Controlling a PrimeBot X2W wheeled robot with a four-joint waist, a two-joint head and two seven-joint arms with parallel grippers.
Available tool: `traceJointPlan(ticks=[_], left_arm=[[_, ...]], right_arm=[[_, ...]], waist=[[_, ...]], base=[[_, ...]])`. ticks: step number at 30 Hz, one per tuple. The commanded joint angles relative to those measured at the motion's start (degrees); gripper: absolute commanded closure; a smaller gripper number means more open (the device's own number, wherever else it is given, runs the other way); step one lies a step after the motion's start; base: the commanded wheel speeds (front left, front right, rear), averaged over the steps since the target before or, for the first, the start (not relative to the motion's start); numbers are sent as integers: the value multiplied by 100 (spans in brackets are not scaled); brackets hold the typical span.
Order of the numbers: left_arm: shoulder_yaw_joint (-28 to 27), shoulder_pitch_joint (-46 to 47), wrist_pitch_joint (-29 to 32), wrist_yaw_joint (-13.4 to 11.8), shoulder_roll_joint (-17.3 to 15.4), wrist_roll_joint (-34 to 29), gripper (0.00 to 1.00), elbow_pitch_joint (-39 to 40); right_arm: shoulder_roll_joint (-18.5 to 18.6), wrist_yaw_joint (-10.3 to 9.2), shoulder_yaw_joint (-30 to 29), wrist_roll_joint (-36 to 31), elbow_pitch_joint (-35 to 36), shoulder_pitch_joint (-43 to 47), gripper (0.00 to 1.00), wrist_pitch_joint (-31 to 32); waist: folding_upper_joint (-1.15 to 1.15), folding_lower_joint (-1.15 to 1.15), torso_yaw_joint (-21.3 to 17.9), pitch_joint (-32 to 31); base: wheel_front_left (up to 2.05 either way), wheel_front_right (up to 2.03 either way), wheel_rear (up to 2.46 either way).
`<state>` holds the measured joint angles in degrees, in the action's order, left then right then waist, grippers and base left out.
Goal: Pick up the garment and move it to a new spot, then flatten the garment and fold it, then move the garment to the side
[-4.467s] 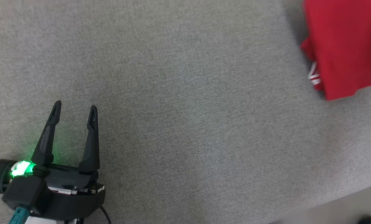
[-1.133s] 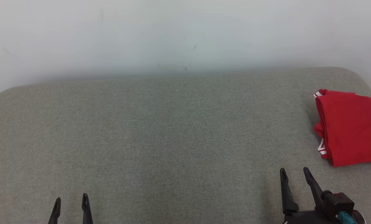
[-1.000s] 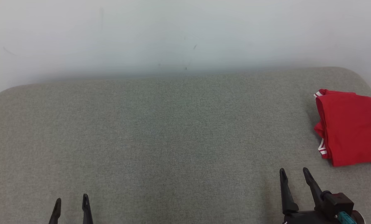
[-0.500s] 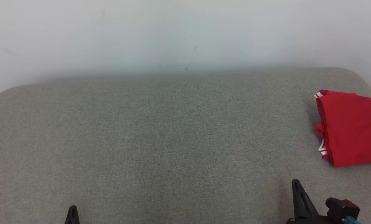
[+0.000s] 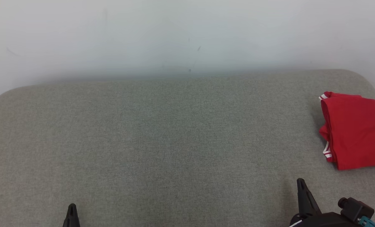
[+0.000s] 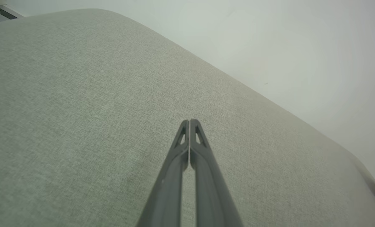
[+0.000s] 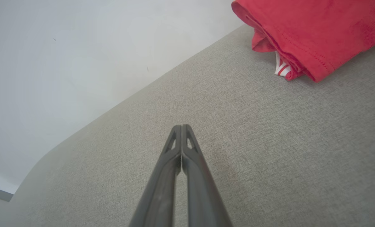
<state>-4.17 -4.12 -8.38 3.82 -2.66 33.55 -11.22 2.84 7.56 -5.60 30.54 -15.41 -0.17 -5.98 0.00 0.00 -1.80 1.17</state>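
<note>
Just now the left gripper point(image 6: 190, 121) and right gripper point(image 7: 181, 126) are pinched fully closed on nothing, after being spread a second ago. The red garment point(image 5: 357, 132) is left folded at the right end of the cushion point(image 5: 174, 142), so the job's probably done.

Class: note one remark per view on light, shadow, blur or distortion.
Head view: soft even light, faint shadow left of the red garment. Left wrist view: cushion weave crisp, left pincer soft toward the bottom. Right wrist view: red garment's stitching sharp, right pincer blurred low down.
</note>
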Motion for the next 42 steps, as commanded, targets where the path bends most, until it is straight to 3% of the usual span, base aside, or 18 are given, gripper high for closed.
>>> traceJointPlan(ticks=[1,42], left_arm=[[-30,160,47,29,-16,246,100,54],[-141,630,794,213,-24,3149,100,-115]], right_arm=[[4,-4,-6,254,103,-136,100,43],[4,-7,-54,3310,132,-394,100,668]], waist=[[0,0,3,-1],[0,0,74,-41]], base=[[0,0,0],[0,0,0]])
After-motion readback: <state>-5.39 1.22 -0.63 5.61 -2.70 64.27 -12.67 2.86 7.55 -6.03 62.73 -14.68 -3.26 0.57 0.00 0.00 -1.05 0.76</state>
